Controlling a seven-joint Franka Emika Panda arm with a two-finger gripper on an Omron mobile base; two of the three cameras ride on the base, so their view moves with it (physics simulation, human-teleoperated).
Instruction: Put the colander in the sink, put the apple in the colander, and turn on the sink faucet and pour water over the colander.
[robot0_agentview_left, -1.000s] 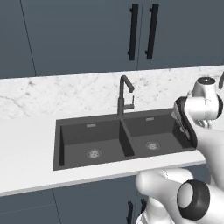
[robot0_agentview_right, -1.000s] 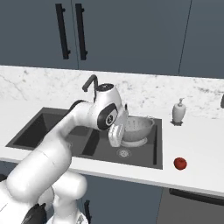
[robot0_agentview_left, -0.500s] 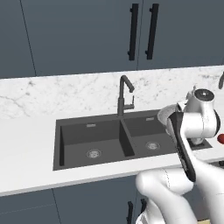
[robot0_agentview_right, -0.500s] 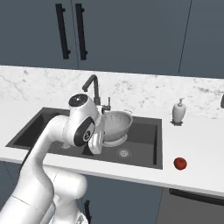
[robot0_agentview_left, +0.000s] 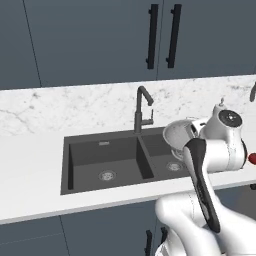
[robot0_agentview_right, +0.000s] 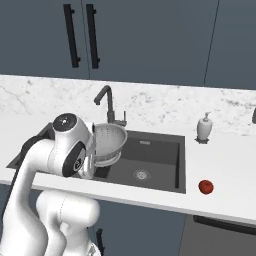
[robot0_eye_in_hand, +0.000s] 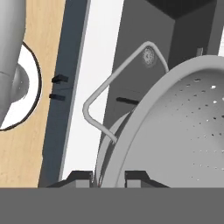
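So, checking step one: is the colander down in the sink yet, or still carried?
Carried. The colander hangs tilted above the sink, its rim pinched in the shut gripper.

Glossy white, rounded plastic-shelled robot arm (robot0_agentview_right: 35, 170), links thick and tubular; joints closed by round dark grey caps with a lighter centre disc (robot0_agentview_right: 65, 123); a long black strip (robot0_agentview_left: 202, 182) runs down the side of one link; bulbous white base housing (robot0_agentview_right: 67, 212) below; tool (robot0_eye_in_hand: 110, 178) ends in two small dark, blocky finger tips (robot0_eye_in_hand: 79, 177); no cables or screws discernible.
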